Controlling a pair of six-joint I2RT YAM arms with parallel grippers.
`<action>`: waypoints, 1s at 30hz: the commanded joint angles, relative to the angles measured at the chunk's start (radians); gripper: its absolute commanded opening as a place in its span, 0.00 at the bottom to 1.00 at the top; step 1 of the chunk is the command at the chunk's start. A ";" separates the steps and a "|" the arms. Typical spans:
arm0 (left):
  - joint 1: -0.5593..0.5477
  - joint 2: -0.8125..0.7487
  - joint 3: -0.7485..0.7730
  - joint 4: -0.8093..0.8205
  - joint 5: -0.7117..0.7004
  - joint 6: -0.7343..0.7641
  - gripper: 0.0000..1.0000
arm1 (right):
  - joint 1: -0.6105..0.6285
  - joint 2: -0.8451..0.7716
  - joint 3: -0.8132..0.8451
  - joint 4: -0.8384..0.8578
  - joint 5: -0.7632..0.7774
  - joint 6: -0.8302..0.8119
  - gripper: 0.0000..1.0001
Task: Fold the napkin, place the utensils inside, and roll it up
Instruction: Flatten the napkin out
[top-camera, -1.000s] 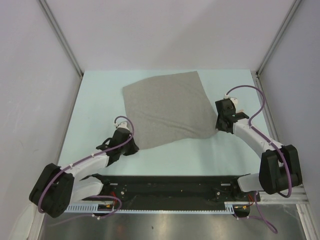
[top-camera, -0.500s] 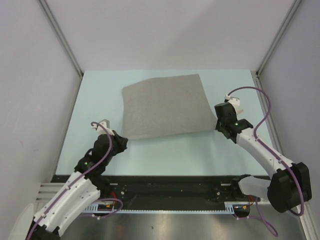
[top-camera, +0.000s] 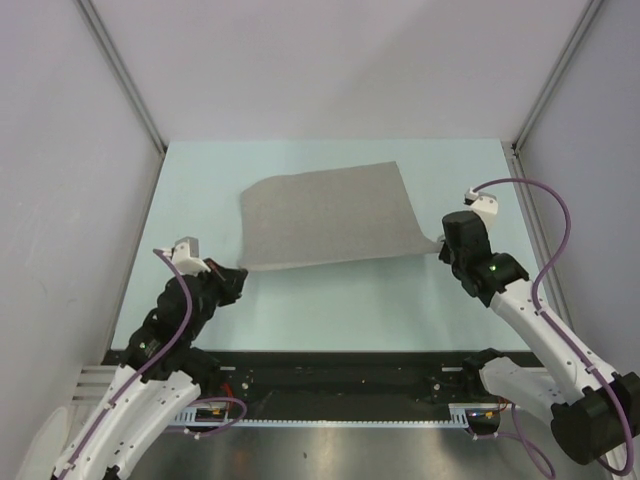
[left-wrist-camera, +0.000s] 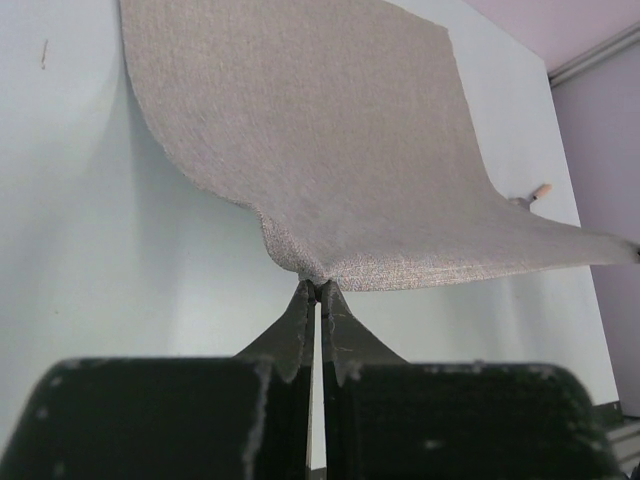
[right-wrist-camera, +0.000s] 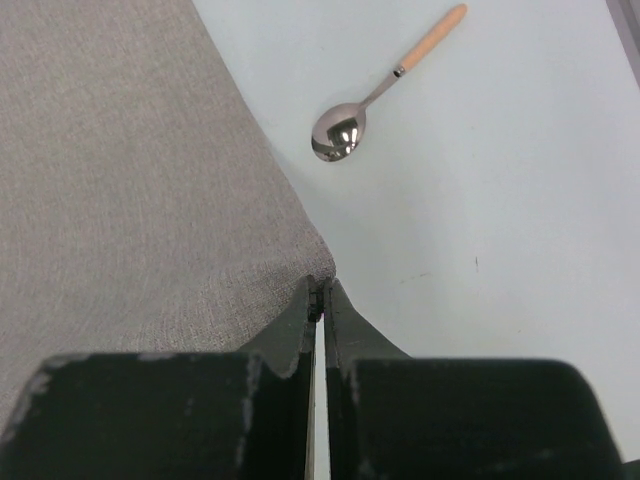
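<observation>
On a pale mint worktop (top-camera: 330, 300) between lilac walls (top-camera: 60, 150), left fingers (left-wrist-camera: 292, 335) and right fingers (right-wrist-camera: 342, 335) each clamp a near corner of the napkin (top-camera: 325, 215).

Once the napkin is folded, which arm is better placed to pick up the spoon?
Right. The spoon lies just beyond the right claw, beside the napkin corner it pinches. From the left claw it sits across the whole napkin.

The napkin (top-camera: 325, 215) is partly lifted off the table (top-camera: 330, 300), its near corners pinched by the left gripper (left-wrist-camera: 318, 292) and the right gripper (right-wrist-camera: 319, 295). A spoon (right-wrist-camera: 345, 130) is laid to its right.
</observation>
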 joint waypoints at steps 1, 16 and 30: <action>0.002 -0.025 0.031 -0.046 0.026 0.032 0.00 | 0.001 -0.006 0.007 -0.050 0.084 0.008 0.00; 0.001 -0.102 0.015 -0.143 0.223 -0.018 0.06 | 0.028 -0.033 -0.022 -0.173 0.170 0.117 0.00; 0.082 0.517 0.248 0.391 0.037 0.247 1.00 | 0.035 0.092 -0.021 0.085 -0.023 0.025 0.73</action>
